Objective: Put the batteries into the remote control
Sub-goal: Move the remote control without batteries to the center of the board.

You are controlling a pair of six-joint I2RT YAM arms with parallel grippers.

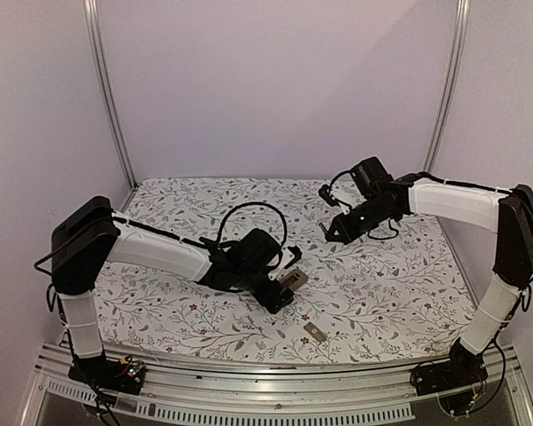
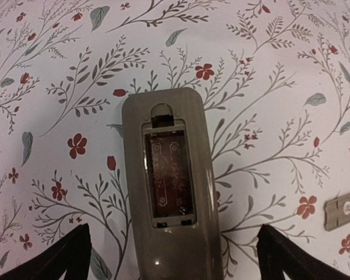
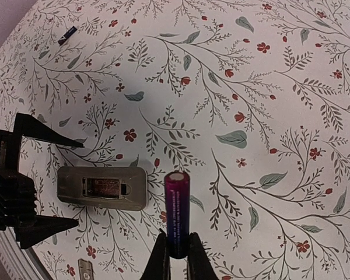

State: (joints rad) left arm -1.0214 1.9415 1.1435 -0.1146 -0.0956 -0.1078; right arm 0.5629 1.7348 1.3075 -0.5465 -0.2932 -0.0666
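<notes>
The remote control (image 2: 170,175) lies back up on the floral cloth, its battery recess open and empty. It also shows in the top view (image 1: 292,280) and the right wrist view (image 3: 102,188). My left gripper (image 2: 174,259) is open, its fingertips (image 2: 70,256) standing apart on either side of the remote's near end. My right gripper (image 3: 177,244) is shut on one battery (image 3: 178,211), a purple-black cylinder held above the cloth to the right of the remote. The other battery (image 3: 67,35) lies far off on the cloth.
The small flat grey cover piece (image 1: 314,335) lies near the front edge, also seen in the left wrist view (image 2: 343,209). The left gripper's black body (image 3: 14,184) stands beside the remote. Metal frame posts rise at the back corners.
</notes>
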